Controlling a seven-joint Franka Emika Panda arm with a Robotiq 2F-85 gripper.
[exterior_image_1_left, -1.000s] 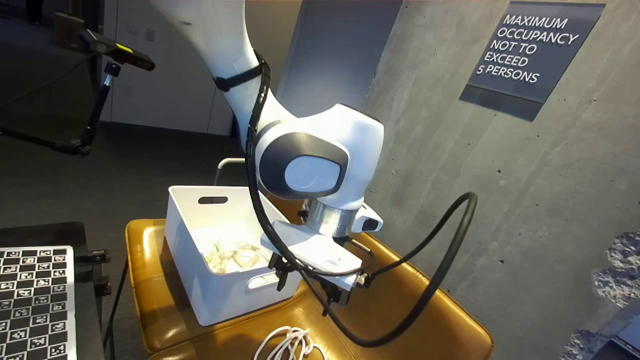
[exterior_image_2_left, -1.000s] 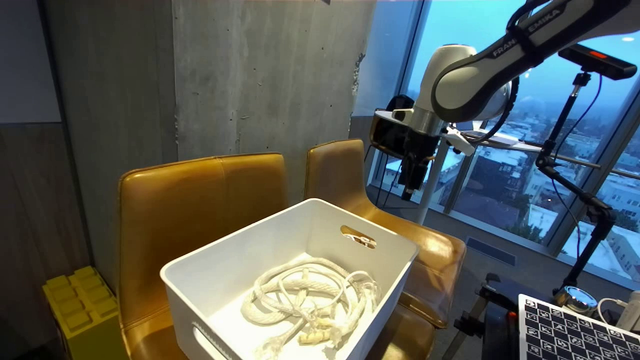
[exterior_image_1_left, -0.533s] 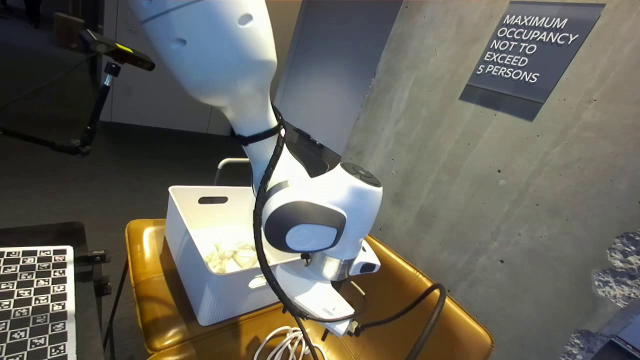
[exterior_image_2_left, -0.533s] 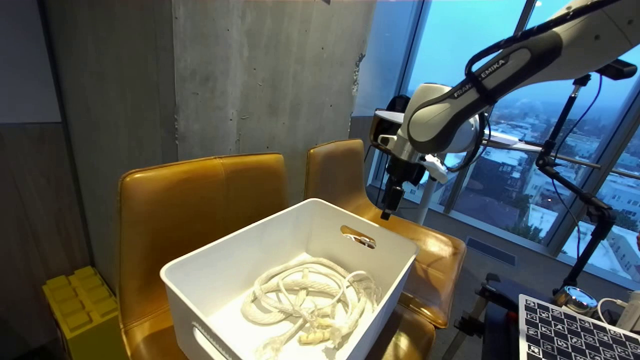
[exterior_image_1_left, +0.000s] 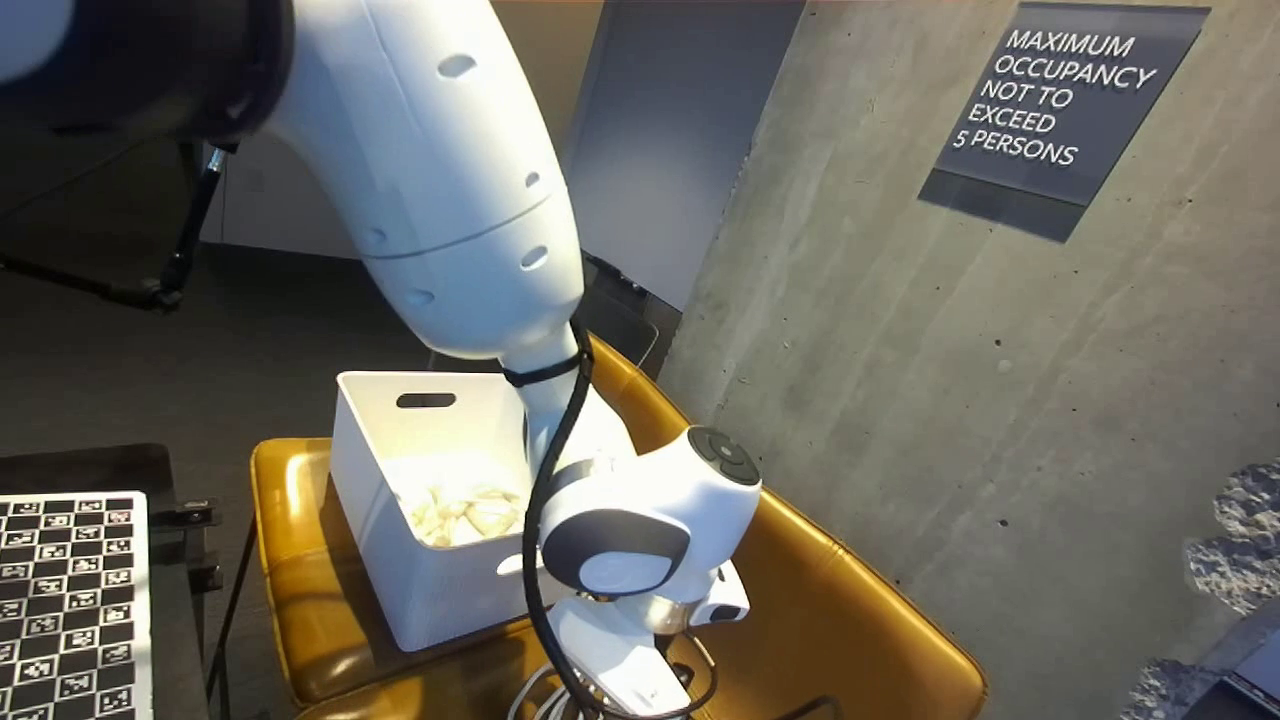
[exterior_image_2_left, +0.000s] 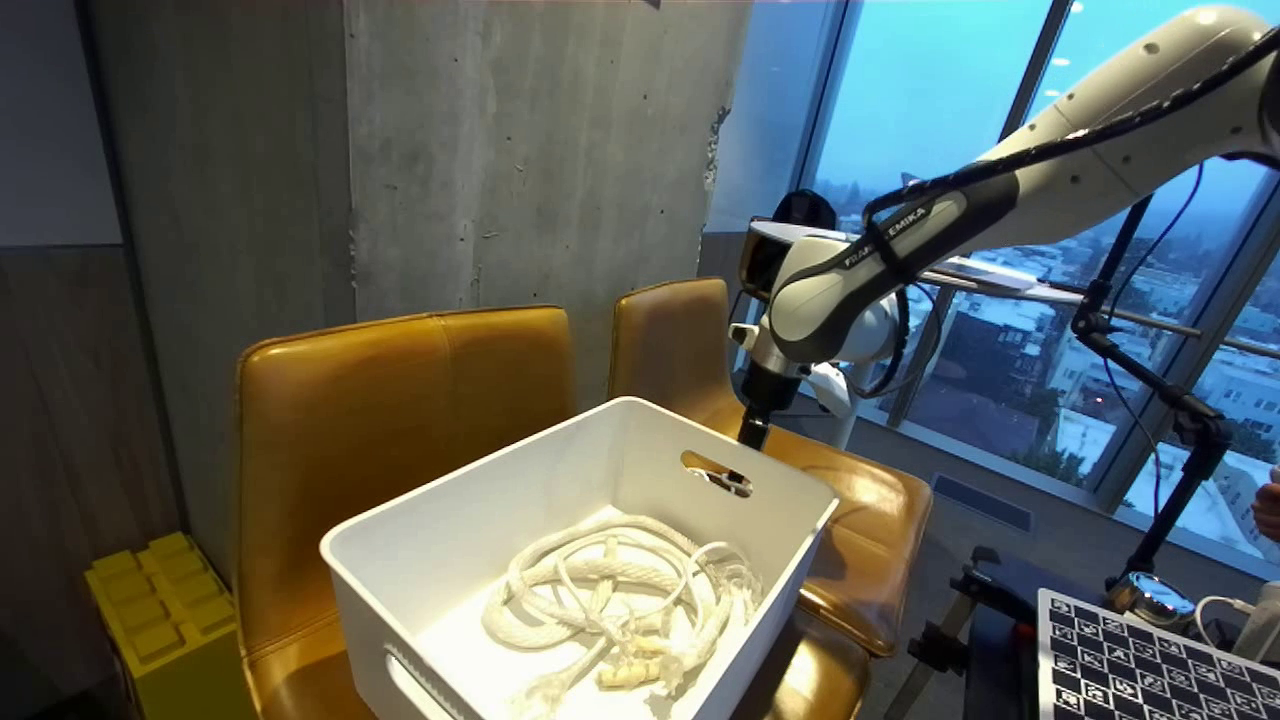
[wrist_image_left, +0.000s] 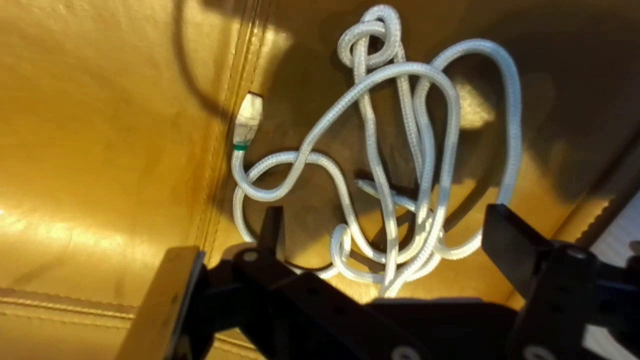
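My gripper (wrist_image_left: 384, 215) is open and empty, fingers wide apart. It points down over a white braided cord (wrist_image_left: 369, 125) lying in loose loops on a tan leather chair seat (wrist_image_left: 100, 125). The cord has a pale taped end with a green band at the left. Part of the cord lies between and beyond my fingers; I cannot tell whether they touch it. In an exterior view the gripper (exterior_image_2_left: 753, 432) is partly hidden behind the white bin (exterior_image_2_left: 660, 440). In an exterior view the cord (exterior_image_1_left: 524, 688) shows beside the bin (exterior_image_1_left: 455, 600), partly covered by my wrist.
Off-white rope (exterior_image_2_left: 620, 570) lies coiled inside the bin. The chair back (exterior_image_1_left: 840, 620) and concrete wall (exterior_image_1_left: 950, 350) stand beside the arm. A checkered board (exterior_image_2_left: 1160, 650) and camera stand (exterior_image_2_left: 1190, 400) are nearby. A hand (exterior_image_2_left: 1268, 510) shows at an edge. A yellow block (exterior_image_2_left: 160, 600) stands at far left.
The arm has moved down, and my gripper has dropped from above to near the chair seat behind the bin. A hand has come in at an exterior view's right edge. The bin has not moved.
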